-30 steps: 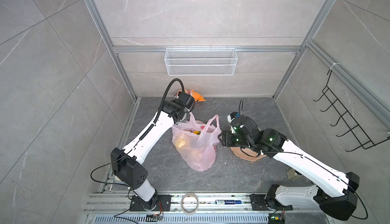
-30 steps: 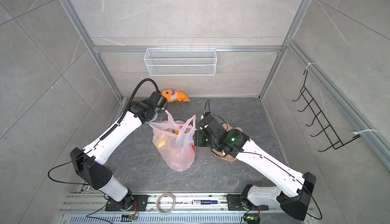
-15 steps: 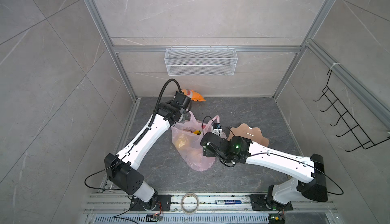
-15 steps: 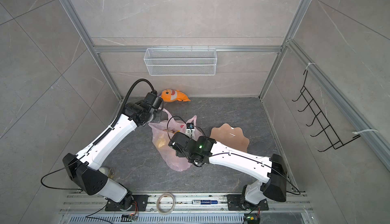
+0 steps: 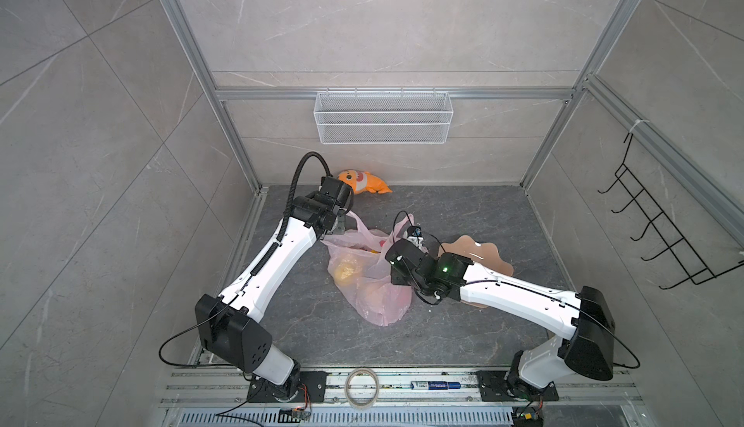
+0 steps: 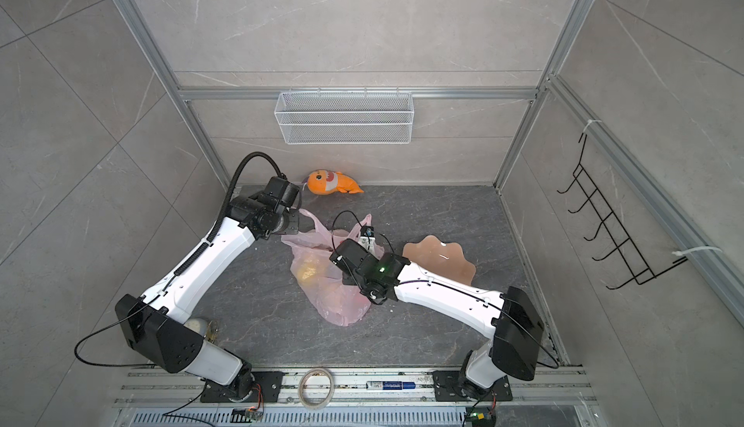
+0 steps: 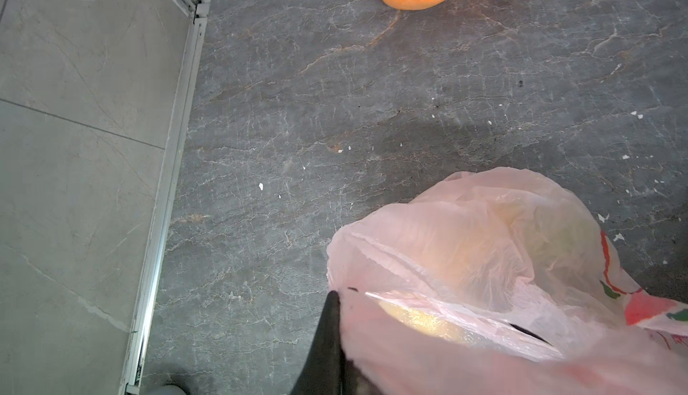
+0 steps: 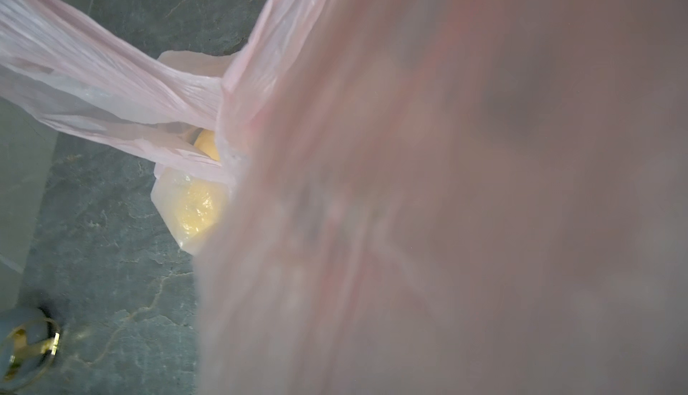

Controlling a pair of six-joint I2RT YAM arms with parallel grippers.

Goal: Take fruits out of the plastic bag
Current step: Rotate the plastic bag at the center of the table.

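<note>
While the plastic bag (image 5: 374, 296) lies near the middle of the tabletop (image 5: 463, 336), its mouth toward the far edge, the left claw (image 5: 343, 223) is clamped on one loop handle (image 5: 359, 224) and holds it taut. The right claw (image 5: 389, 262) is at the bag's mouth. Pink film covers the right wrist view, and this claw is narrow, but whether it is holding anything cannot be told. The fruits (image 5: 348, 278) show as yellow lumps through the film, all inside the bag. None lies on the scalloped plate (image 5: 489, 254) toward the right edge or on the bare tabletop. Judged from this, the task is at its start, with every fruit left to remove.
</note>
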